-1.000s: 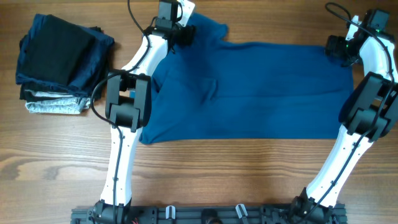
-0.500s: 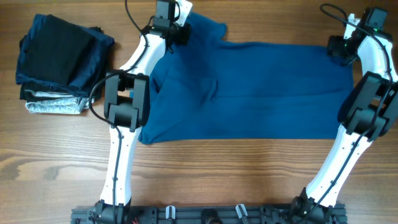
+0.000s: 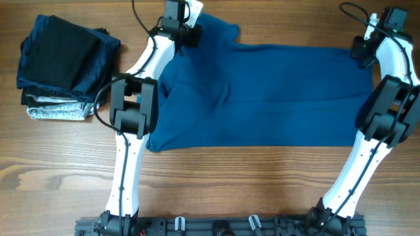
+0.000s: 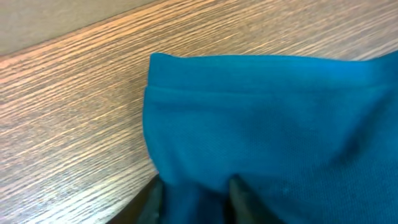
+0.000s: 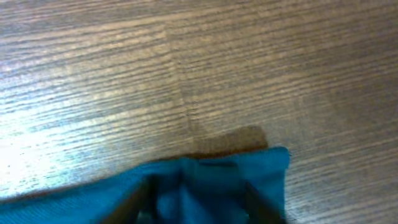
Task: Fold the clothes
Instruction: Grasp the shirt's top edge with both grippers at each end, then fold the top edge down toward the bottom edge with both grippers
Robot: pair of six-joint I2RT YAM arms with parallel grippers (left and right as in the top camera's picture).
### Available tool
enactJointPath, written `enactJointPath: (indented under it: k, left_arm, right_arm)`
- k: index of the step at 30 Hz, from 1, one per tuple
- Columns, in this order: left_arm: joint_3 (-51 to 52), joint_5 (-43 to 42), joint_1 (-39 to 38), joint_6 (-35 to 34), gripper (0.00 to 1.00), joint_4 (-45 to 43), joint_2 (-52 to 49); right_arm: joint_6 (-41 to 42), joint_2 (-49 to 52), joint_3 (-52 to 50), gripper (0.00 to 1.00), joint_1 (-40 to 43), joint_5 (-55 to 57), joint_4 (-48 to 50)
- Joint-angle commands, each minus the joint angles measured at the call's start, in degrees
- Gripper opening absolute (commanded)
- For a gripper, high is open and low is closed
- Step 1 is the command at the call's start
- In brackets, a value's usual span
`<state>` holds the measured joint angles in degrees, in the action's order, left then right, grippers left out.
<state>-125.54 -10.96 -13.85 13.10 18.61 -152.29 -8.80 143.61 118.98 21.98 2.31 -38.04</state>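
The clothes [image 3: 262, 92], a medium-blue shirt, lie spread flat across the wooden table [image 3: 230, 177]. My left gripper [image 3: 189, 34] is at the shirt's far left corner. In the left wrist view the blue fabric [image 4: 261, 118] bunches between the two dark fingers [image 4: 239, 194], and the gripper [image 4: 196, 200] is closing on it. My right gripper [image 3: 361, 51] is at the shirt's far right corner. In the right wrist view a puckered corner of fabric [image 5: 211, 177] sits between its fingers [image 5: 140, 200], and the gripper [image 5: 196, 202] is closing on it.
A stack of dark folded garments [image 3: 62, 59] lies at the far left, with a light grey folded one [image 3: 56, 111] under its near edge. Both white arms [image 3: 131, 151] reach from the near edge along the shirt's sides.
Both grippers are closing onto the shirt's far corners. The right gripper has shifted slightly right. The shirt lies as before.
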Motion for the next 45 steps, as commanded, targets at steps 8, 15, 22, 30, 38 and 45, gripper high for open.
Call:
enactJointPath:
  k: [8, 15, 22, 30, 38, 45]
  left_arm:
    - [0.7, 0.1, 0.5, -0.3, 0.26, 2.3, -3.0]
    - [0.7, 0.1, 0.5, -0.3, 0.29, 2.2, -3.0]
    - [0.7, 0.2, 0.6, -0.3, 0.25, 2.2, -3.0]
    - [0.6, 0.1, 0.6, -0.3, 0.04, 2.1, -2.0]
    - [0.6, 0.1, 0.6, -2.1, 0.04, 4.0, 6.4]
    - [0.6, 0.2, 0.6, -4.8, 0.04, 11.1, 14.2]
  right_arm:
    - [0.4, 5.3, -0.8, 1.0, 0.9, 9.0, 1.2]
    - [1.5, 5.5, -1.4, 0.84, 2.0, -2.2, -0.8]
    - [3.0, 7.4, -1.4, 0.48, 1.9, -6.0, -1.8]
    - [1.3, 7.0, -1.1, 0.04, 1.9, -6.0, -1.7]
    - [1.2, -1.2, -1.1, 0.04, 1.9, -6.0, -2.2]
    - [1.3, -9.0, -1.1, 0.04, 1.9, -6.0, -7.1]
